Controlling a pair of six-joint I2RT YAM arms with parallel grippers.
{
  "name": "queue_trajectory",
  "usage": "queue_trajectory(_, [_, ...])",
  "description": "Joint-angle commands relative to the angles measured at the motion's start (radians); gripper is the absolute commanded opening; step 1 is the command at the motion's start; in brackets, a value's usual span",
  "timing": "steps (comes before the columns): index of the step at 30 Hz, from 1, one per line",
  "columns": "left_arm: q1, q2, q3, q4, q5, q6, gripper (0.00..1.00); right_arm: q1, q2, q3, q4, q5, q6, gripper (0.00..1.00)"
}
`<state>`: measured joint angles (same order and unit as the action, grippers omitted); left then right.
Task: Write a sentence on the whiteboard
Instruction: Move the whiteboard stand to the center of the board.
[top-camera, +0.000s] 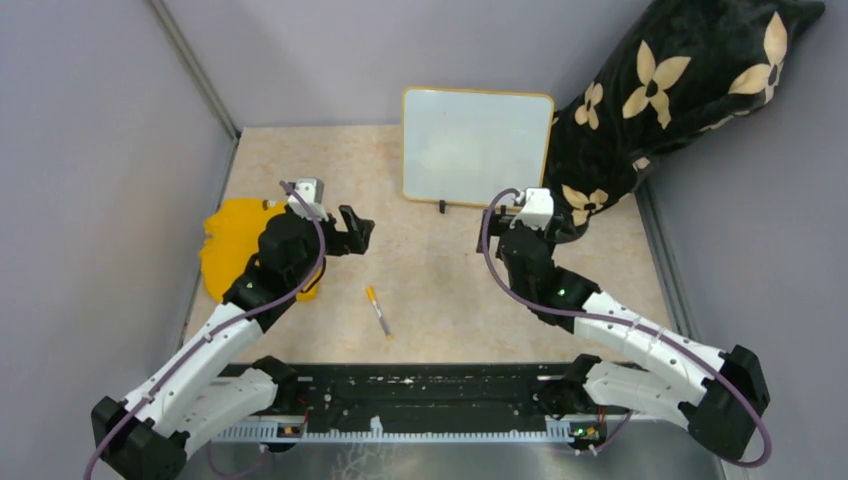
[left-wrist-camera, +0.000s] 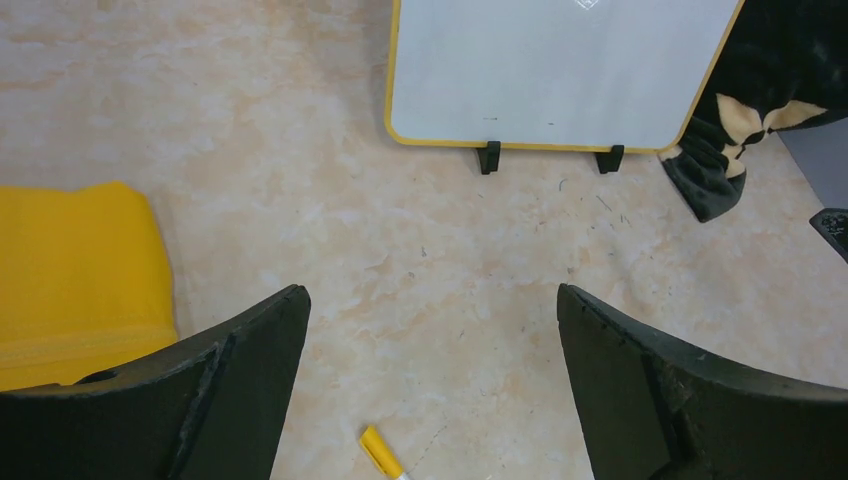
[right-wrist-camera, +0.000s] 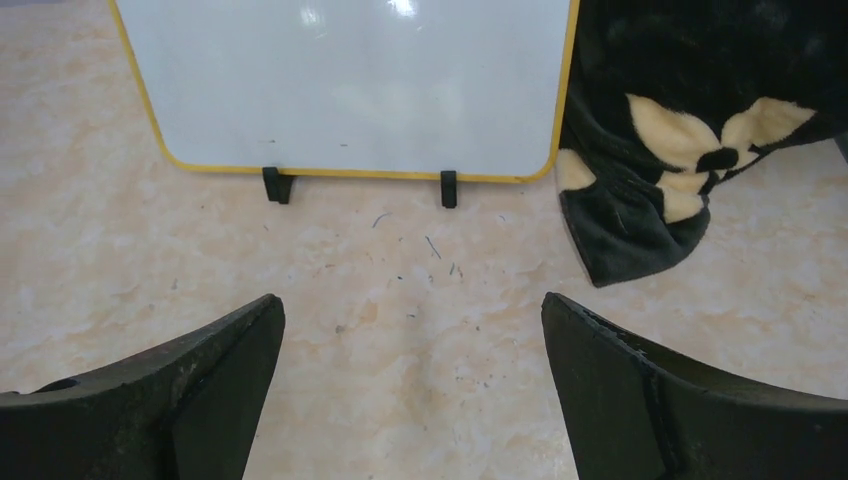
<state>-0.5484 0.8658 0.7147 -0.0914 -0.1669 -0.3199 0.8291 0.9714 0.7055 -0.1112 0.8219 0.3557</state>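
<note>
With both arms' jaws spread wide and empty, the yellow-tipped marker (top-camera: 377, 310) lying flat on the bench (top-camera: 440, 270) at centre frame could roll from a pinch, and the blank whiteboard (top-camera: 477, 147), propped on two small feet at upper centre, might tip under pen pressure.

The whiteboard (top-camera: 477, 146) stands just beside a flowered black cloth (top-camera: 680, 90), a marker (top-camera: 378, 311) lying well apart.
</note>
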Motion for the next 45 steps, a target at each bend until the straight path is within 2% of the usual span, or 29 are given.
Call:
queue_trajectory(1, [-0.004,-0.027,0.022,0.031,0.021,0.022,0.99,0.002,-0.037,0.002,0.073,-0.068,-0.056,0.99])
queue_trajectory(9, [-0.004,-0.062,-0.001,0.053,0.060,0.052,0.99,0.004,-0.074,-0.002,0.094,-0.268,-0.105,0.98])
queue_trajectory(14, [-0.004,-0.092,-0.020,0.081,0.062,0.059,0.99,0.034,-0.022,0.022,0.085,-0.397,-0.061,0.96])
queue_trajectory(19, [-0.004,-0.117,-0.043,0.085,0.039,0.067,0.99,0.181,0.147,0.070,0.078,-0.363,-0.030,0.93])
queue_trajectory(24, [-0.004,-0.123,-0.046,0.084,0.011,0.062,0.99,0.215,0.306,0.106,0.066,-0.303,0.082,0.89])
queue_trajectory(26, [-0.004,-0.125,-0.047,0.084,0.007,0.061,0.99,0.175,0.341,0.106,0.058,-0.267,0.131,0.84])
queue_trajectory(31, [-0.003,-0.127,-0.049,0.085,0.023,0.063,0.99,-0.006,0.348,0.058,0.103,-0.315,0.228,0.69])
queue_trajectory(37, [-0.004,-0.147,-0.064,0.132,0.053,0.064,0.99,-0.187,0.420,0.014,0.199,-0.302,0.220,0.66])
queue_trajectory(45, [-0.004,-0.155,-0.073,0.147,0.085,0.070,0.99,-0.295,0.575,0.073,0.278,-0.311,0.177,0.63])
